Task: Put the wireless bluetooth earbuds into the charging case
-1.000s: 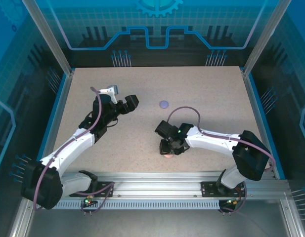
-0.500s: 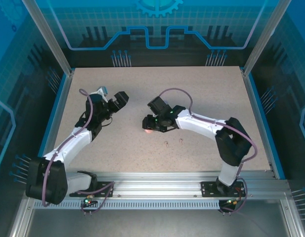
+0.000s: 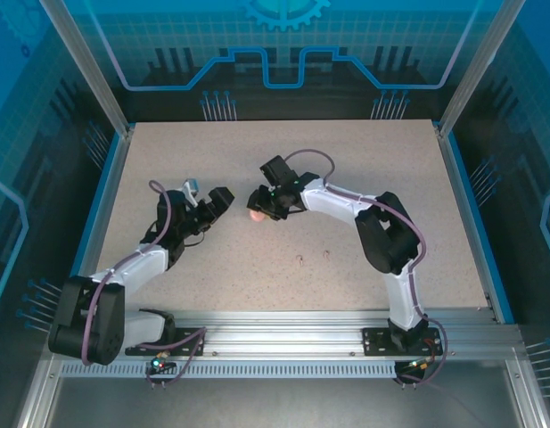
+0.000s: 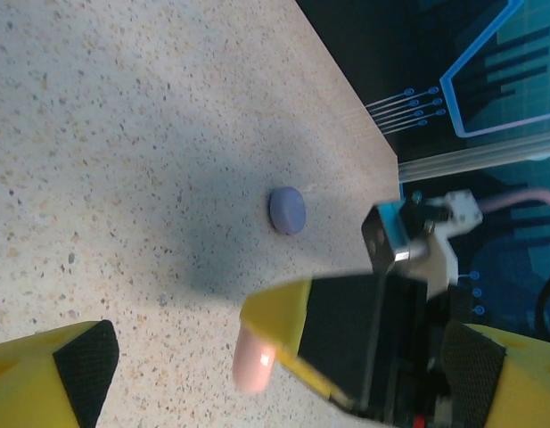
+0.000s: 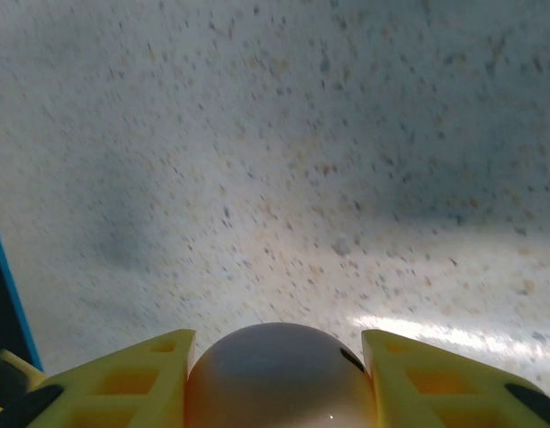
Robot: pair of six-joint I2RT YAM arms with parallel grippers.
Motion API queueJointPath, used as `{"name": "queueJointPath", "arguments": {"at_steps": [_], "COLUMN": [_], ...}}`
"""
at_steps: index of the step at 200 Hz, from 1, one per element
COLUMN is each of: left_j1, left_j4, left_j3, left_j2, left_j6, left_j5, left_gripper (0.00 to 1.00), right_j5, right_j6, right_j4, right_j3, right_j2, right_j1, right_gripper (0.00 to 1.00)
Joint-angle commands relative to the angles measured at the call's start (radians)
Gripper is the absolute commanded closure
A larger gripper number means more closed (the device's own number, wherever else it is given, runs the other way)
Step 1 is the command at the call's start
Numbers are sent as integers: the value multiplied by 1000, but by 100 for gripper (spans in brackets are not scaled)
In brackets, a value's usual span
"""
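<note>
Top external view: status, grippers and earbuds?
Left gripper open, empty. Right gripper shut on pale pink round case. Two tiny earbuds loose on speckled table, colour too small to tell. Pale purple round case on table nearby, not blocking.

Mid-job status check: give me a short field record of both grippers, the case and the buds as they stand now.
left gripper: open, empty, pointed toward the right gripper
right gripper: shut on the pink case
pink case: clamped between the right jaws, mid-table
purple disc: flat on the table, untouched
earbuds: two tiny pieces loose on the table, the second beside the first, nearer the arm bases than the case; colour too small to tell
</note>
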Motion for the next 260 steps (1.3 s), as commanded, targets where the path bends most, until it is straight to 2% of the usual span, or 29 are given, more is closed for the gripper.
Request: {"name": "queueJointPath", "arguments": {"at_steps": [1, 56, 88, 116, 195, 240, 260], "left_j1": [-42, -175, -187, -191, -198, -201, -203], "left_j4": [96, 225, 336, 363, 468, 503, 504], "left_j3": [-36, -50, -52, -31, -7, 2, 5], "left_j2": [34, 162, 254, 305, 377, 407, 409], "left_j6": [56, 128, 130, 136, 129, 114, 115], "left_j5": [29, -116, -155, -163, -178, -183, -182], "left_gripper": [6, 19, 25, 31, 35, 51, 54], "right_j5": [-45, -85, -97, -102, -133, -147, -152], "right_j6": [83, 154, 162, 162, 180, 192, 196], "right_j4": [-27, -28, -22, -21, 8, 18, 26], "right_j3": [70, 114, 103, 93, 63, 60, 58], "right_j2": [38, 66, 53, 39, 28, 30, 27], "right_j1": [-19, -37, -40, -40, -37, -33, -33], "right_gripper": [63, 63, 63, 63, 63, 63, 63]}}
